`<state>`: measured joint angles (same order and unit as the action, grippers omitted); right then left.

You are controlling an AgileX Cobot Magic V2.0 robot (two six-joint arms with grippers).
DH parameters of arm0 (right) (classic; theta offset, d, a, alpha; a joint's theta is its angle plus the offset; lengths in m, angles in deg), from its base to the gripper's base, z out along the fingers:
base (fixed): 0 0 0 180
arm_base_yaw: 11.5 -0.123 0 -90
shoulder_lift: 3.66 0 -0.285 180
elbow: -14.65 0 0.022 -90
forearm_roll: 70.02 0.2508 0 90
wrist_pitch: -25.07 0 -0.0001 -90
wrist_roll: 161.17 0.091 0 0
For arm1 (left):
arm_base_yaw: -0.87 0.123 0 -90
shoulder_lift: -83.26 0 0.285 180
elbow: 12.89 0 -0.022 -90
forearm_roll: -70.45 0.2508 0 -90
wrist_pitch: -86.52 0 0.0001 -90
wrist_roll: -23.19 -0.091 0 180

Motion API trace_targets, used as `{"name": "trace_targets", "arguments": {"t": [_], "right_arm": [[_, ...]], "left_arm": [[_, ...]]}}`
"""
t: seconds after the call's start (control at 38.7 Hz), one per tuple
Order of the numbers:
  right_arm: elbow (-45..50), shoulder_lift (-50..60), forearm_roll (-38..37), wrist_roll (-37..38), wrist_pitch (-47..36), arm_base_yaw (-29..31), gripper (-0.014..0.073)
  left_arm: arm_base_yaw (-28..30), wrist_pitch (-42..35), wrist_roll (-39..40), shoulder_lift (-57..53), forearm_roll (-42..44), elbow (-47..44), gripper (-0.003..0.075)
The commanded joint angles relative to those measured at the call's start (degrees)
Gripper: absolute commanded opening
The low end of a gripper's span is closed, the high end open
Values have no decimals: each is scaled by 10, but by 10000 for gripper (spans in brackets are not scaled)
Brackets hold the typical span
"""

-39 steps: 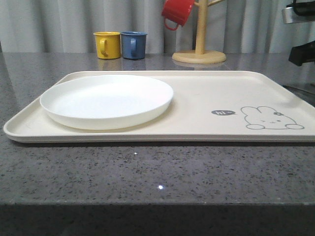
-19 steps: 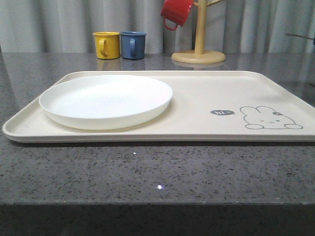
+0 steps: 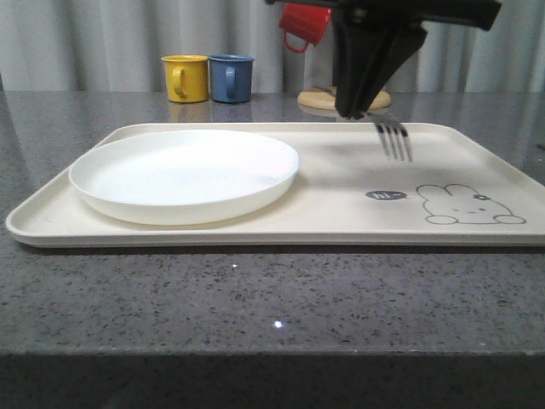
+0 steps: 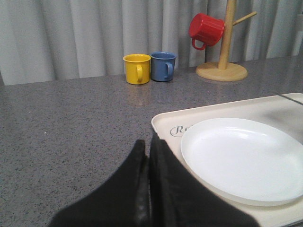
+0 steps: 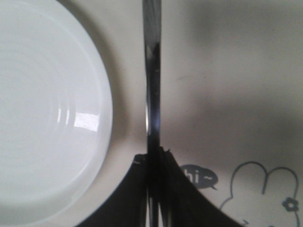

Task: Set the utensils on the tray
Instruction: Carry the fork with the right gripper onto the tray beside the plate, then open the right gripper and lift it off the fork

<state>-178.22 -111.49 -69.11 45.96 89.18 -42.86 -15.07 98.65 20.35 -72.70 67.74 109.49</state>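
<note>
Front view: a cream tray (image 3: 341,213) lies across a grey stone counter. A white plate (image 3: 184,174) sits on its left half. A rabbit drawing with a "hi" bubble marks its right half. The right gripper (image 3: 368,102) hangs above the tray's middle, its dark fingers clamped on a silver fork (image 3: 393,136). The tines point down and toward the camera, above bare tray between the plate and the rabbit. The fork looks clear of the tray surface. Behind the tray stand a yellow mug (image 3: 186,77) and a blue mug (image 3: 231,77). A red mug (image 3: 306,22) hangs on a wooden mug tree.

Left wrist view: the left gripper (image 4: 147,189) hovers over bare counter just beside the tray's corner, fingers pressed together and holding nothing. The plate (image 4: 244,158) lies just beyond it on the tray (image 4: 163,124).

Right wrist view: the fork's handle (image 5: 152,71) runs straight up the picture from the closed fingers (image 5: 135,198). It sits above bare tray (image 5: 227,71), near the plate's (image 5: 47,109) rim but apart from it.

To place the fork well, I would lower it until it lies nearly flat on the bare strip. I would keep it off the plate rim and open the fingers only once it rests.
</note>
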Motion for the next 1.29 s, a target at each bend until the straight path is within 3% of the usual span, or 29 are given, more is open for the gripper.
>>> {"name": "trace_targets", "arguments": {"t": [0.0, 0.31, 0.7, 0.8, 1.03, 1.27], "right_arm": [[-24, 9, -15, 36, -22, 1, -58], [-25, -35, -35, 85, -26, 1, -58], [-26, -47, -33, 85, -31, 1, -48], [-26, -47, -33, 85, -30, 1, 24], [-28, -37, -33, 83, -15, 1, 278], [-103, -20, -29, 7, 95, 23, 351]], "left_arm": [[1, -49, 6, 4, -5, 15, -18], [1, -49, 6, 4, -5, 15, -18], [1, -49, 6, 4, -5, 15, -18], [1, -49, 6, 4, -5, 15, -18], [1, -49, 6, 4, -5, 15, -18], [1, -49, 6, 4, -5, 15, -18]]}}
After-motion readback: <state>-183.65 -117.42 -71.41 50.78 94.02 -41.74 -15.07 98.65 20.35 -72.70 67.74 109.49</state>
